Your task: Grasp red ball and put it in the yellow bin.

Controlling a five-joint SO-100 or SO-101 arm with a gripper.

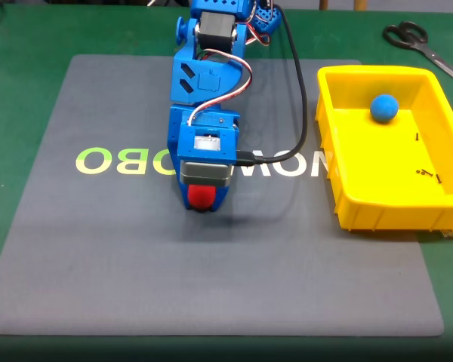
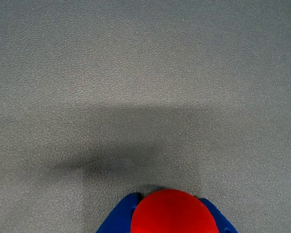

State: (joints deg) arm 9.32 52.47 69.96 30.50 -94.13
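The end effector [image 1: 202, 202] points down over the grey mat [image 1: 98, 256], and its blue fingers [image 2: 117, 219] sit on both sides of the red ball [image 2: 170, 213], so it seems closed on the ball; whether the ball is lifted off the mat I cannot tell. Holding it across the middle keeps the round ball from rolling away. The yellow bin [image 1: 366, 204] stands well apart at the right in the fixed view, with a blue ball [image 1: 383, 107] inside. The carry to the bin is not yet done.
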